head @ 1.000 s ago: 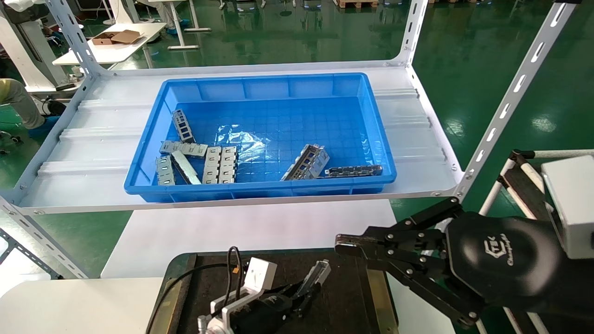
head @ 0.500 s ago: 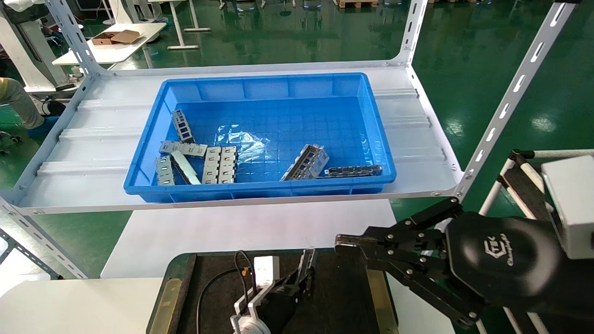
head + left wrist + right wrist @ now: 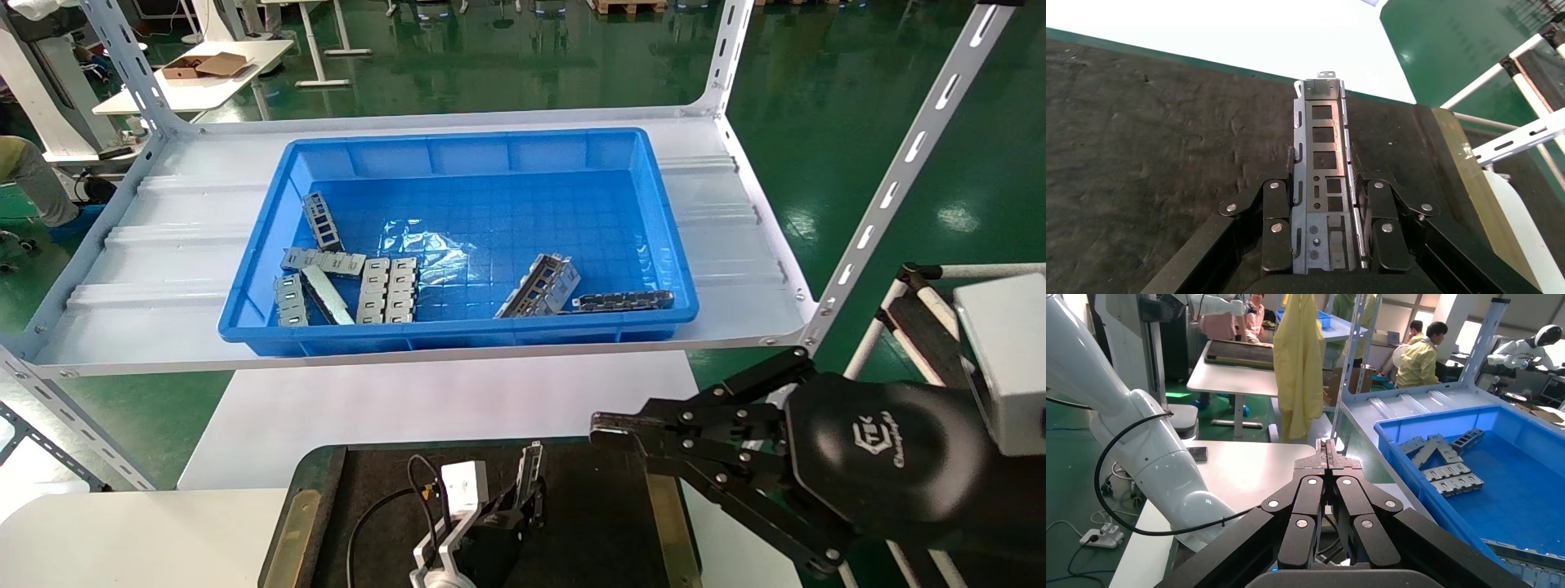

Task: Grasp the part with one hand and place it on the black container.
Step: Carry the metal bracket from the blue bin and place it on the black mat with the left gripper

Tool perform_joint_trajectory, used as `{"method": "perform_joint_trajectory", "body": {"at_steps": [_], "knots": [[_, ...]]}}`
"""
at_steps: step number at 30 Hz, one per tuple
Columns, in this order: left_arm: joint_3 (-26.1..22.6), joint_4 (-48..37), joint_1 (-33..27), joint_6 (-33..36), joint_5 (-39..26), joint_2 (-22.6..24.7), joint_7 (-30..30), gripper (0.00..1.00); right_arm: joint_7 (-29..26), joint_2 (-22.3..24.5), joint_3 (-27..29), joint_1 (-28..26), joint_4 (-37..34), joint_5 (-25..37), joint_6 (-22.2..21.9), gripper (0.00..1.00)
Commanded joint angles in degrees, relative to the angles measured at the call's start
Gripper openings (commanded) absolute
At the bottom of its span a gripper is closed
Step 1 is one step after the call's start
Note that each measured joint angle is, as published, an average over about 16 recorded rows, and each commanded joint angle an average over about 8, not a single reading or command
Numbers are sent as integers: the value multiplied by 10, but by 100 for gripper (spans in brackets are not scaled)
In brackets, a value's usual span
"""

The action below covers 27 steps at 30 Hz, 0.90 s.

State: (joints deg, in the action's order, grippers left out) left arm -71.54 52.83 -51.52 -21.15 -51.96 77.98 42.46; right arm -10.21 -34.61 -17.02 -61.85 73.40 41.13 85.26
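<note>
My left gripper (image 3: 523,500) is shut on the part (image 3: 1322,144), a long silver-grey channel with rectangular cut-outs. It holds the part low over the black container (image 3: 605,531), the dark matte tray with olive edge strips (image 3: 1468,184). In the head view the part (image 3: 531,465) sticks out ahead of the jaws toward the tray's far edge. I cannot tell whether it touches the surface. My right gripper (image 3: 601,429) is shut and empty, hovering at the tray's right side (image 3: 1326,446).
A big blue bin (image 3: 662,245) on the white shelf ahead holds several other metal parts (image 3: 543,286) and slotted plates (image 3: 388,290). White slotted shelf posts (image 3: 891,188) rise at the right. A white table (image 3: 441,400) lies under the shelf.
My left gripper has swung the part from pointing up-right to pointing nearly straight ahead and has lowered it toward the black tray. The right arm has not moved.
</note>
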Motion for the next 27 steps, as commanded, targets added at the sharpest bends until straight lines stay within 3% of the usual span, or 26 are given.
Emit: {"method": "perform_joint_trajectory", "body": {"at_steps": [1,4,7,11,13,16,19,21,27], "knots": [[-13,3,-2,-14,20,0,-7,0,0,0,0,0,0,0,0,0],[-30,10,-7,-31,49,1,-18,0,0,0,0,0,0,0,0,3],[-47,17,-13,-46,77,1,-27,0,0,0,0,0,0,0,0,18],[-66,26,-19,-64,108,1,-38,2,0,0,0,0,0,0,0,62],[-75,30,-22,-71,121,1,-42,13,0,0,0,0,0,0,0,81],[-86,34,-27,-80,138,1,-46,48,0,0,0,0,0,0,0,99],[-96,37,-30,-87,153,1,-49,83,0,0,-1,0,0,0,0,100],[-102,39,-33,-90,161,1,-50,98,0,0,-1,0,0,0,0,100],[-116,43,-38,-98,177,1,-49,100,0,0,-1,0,0,-1,0,100]]}}
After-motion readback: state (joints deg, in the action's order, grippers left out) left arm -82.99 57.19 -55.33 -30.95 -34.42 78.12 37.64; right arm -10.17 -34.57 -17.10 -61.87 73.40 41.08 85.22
